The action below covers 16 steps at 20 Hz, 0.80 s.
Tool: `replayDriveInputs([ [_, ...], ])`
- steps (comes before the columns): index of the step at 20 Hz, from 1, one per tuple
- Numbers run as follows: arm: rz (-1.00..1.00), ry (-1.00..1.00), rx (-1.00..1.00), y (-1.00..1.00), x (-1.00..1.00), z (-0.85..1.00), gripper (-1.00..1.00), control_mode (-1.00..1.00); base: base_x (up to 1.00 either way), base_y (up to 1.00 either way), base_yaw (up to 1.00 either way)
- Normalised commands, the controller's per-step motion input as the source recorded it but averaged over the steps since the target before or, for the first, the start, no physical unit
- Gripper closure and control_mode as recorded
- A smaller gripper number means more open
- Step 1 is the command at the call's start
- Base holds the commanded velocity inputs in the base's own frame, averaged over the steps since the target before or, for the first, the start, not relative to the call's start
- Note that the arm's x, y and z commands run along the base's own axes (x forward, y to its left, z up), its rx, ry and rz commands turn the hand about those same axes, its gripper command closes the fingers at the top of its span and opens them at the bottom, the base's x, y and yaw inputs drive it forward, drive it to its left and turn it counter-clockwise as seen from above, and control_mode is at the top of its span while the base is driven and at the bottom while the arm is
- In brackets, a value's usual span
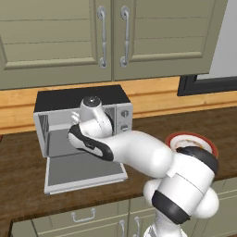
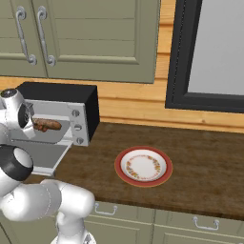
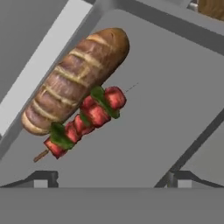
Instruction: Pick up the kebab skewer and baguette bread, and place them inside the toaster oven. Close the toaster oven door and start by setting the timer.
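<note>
The gripper (image 3: 112, 178) is hanging released over the baguette bread (image 3: 75, 80) and kebab skewer (image 3: 85, 121), both lying side by side, apparently touching, inside the toaster oven (image 1: 82, 98). Loading seems finished; next, withdrawing and lifting the lowered toaster oven door (image 1: 83, 173).

A: How much of the toaster oven (image 1: 83, 125) can you make out?
B: The arm covers the middle of its opening from the left base camera; its knobs (image 1: 124, 121) are too small to read.
A: And from the right?
B: The picture's left edge cuts off the oven's far side, and the arm hides part of the bread (image 2: 47, 125) inside.
</note>
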Motion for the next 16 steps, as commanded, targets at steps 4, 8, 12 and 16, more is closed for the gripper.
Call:
replayDriveInputs([
  [4, 0.34, 0.00, -0.28, 0.09, -0.08, -0.44, -1.00, -1.00, 0.00, 0.00, 0.00],
  [8, 0.25, 0.00, -0.26, 0.22, -0.02, -0.21, -1.00, -1.00, 0.00, 0.00, 0.00],
  [12, 0.05, -0.08, -0.17, 0.08, 0.00, -0.02, -1.00, -1.00, 0.00, 0.00, 0.00],
  [16, 0.00, -0.18, -0.14, 0.00, 0.00, -0.01, -1.00, -1.00, 0.00, 0.00, 0.00],
])
